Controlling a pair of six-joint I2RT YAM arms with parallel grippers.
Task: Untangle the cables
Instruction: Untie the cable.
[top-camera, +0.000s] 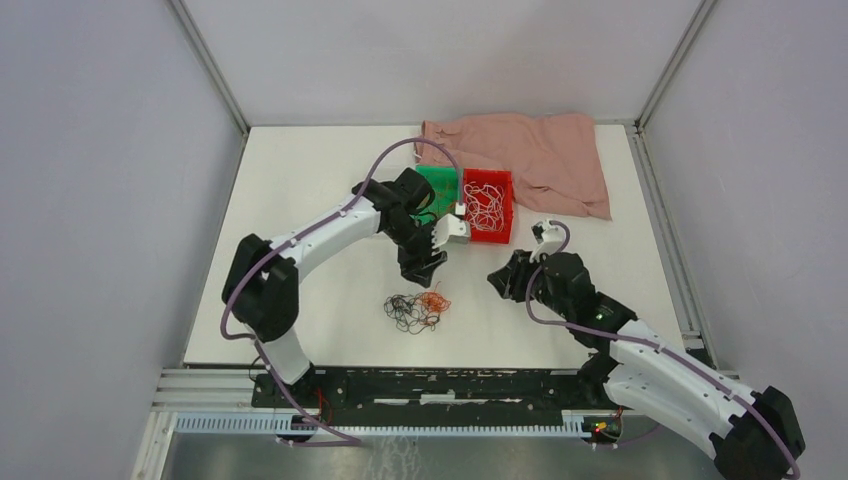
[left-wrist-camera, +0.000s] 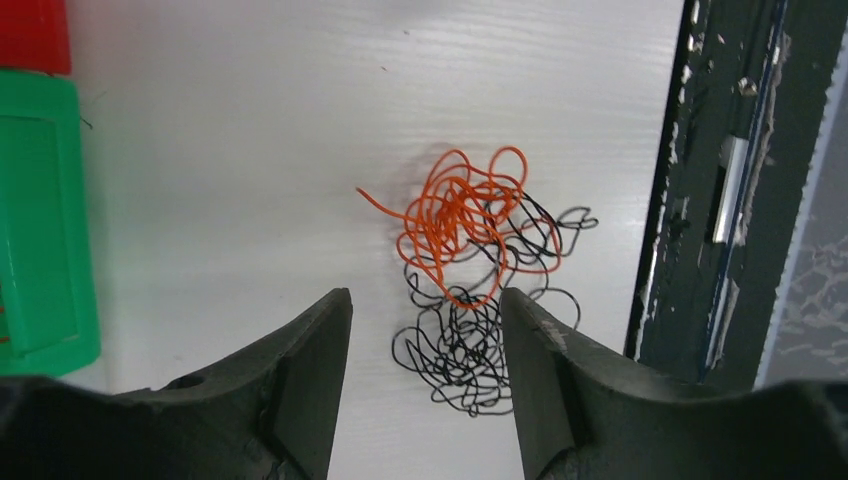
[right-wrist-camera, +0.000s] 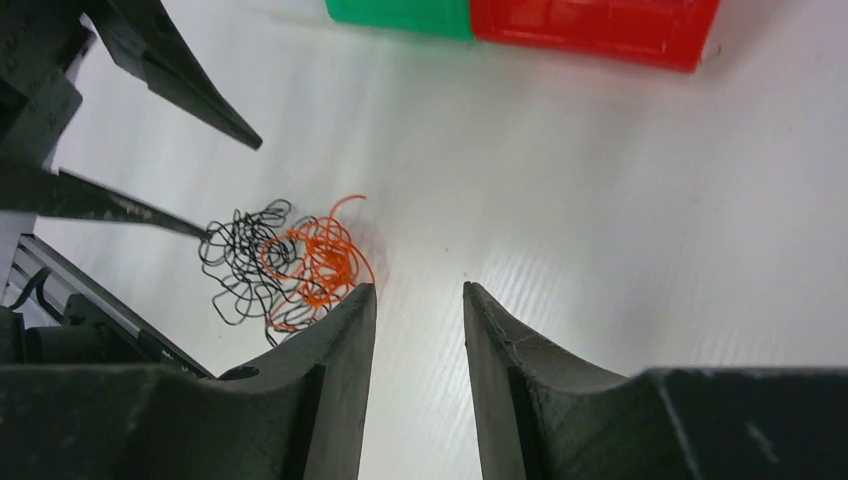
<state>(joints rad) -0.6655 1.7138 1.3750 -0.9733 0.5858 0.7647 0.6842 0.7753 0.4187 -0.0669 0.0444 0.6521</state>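
Your left gripper (left-wrist-camera: 425, 300) hangs over the tangle (left-wrist-camera: 465, 290), jaws spread, nothing between them. The tangle lies loose on the table (top-camera: 300, 200), close to the near edge, with the orange cable (left-wrist-camera: 455, 215) knotted into the black cable (left-wrist-camera: 460, 350). Your right gripper (right-wrist-camera: 418, 290) hovers off to the right of the tangle, jaws apart and empty, the orange loops off beyond its left finger. Here's where it can go sour: the two colours overlap in the middle, so a pinch there likely takes both and lifts the whole clump instead of one strand. Go for the free orange end on the far side, or the outer black loops. These wires are thin and springy; a shallow pinch may let them slip straight out. Pull hard and you probably tighten the knot. Only your left gripper is closing in on the tangle; if the right joins it, watch for fingers clashing. Drag toward you and the strands could slide off onto the rail (top-camera: 430, 385). White cables (top-camera: 485, 210) wait in the red bin (top-camera: 487, 180), far side
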